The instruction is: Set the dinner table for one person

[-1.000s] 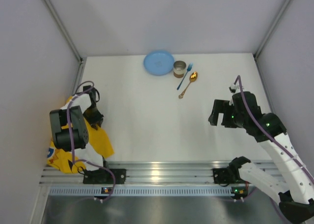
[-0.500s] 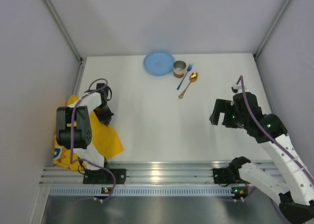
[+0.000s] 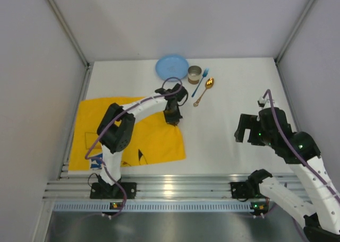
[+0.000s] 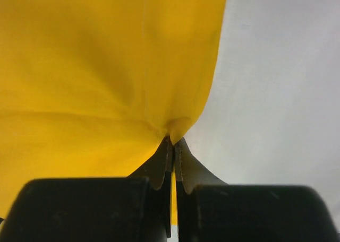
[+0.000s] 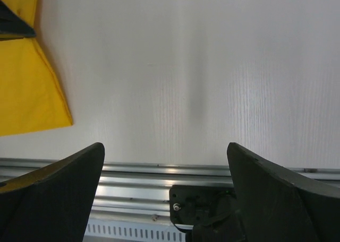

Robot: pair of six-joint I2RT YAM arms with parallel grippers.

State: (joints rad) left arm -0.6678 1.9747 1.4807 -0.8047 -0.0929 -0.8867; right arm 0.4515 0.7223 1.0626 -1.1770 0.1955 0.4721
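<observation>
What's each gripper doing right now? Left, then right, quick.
Left gripper: shut on the edge of the yellow placemat.
Right gripper: open, holding nothing, above the dinner table.

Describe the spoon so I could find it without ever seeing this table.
Start at the far edge of the white table, where a round blue plate lies. Right of it come a small metal cup, a blue fork, then the spoon. It alone is gold, lying slanted.

Matt white dinner table [image 3: 212, 141], ribbed aluminium rail [image 3: 175, 186], soft yellow cloth placemat [image 3: 149, 141], shiny gold spoon [image 3: 203, 92]
</observation>
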